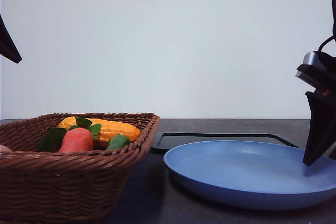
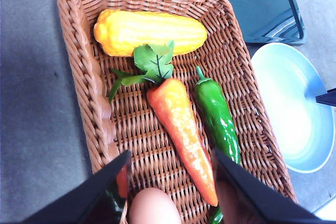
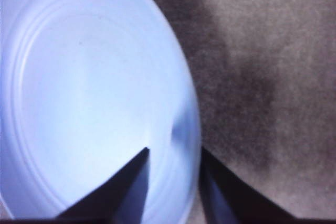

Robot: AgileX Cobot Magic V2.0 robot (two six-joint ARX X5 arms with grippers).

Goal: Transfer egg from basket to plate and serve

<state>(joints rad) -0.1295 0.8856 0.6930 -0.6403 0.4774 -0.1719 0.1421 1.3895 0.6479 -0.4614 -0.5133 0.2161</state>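
Basket: brown woven wicker basket (image 2: 94,93) holds yellow corn cob (image 2: 149,31), orange carrot (image 2: 181,127), green pepper (image 2: 218,119).
Plate: round matte blue plate (image 1: 247,174) beside black tray (image 1: 220,139); right gripper (image 3: 173,163) straddles its rim, jaws narrowly parted.
Egg: brownish-pink egg (image 2: 154,207) in basket, between wide-spread left gripper (image 2: 170,166) fingers.

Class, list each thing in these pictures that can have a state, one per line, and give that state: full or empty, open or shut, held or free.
basket: holds corn, carrot, green pepper and the egg
egg: lying in the basket, free, between the open fingers
plate: empty, flat on the table
black tray: empty
left gripper: open, above the egg
right gripper: open, straddling the plate's rim
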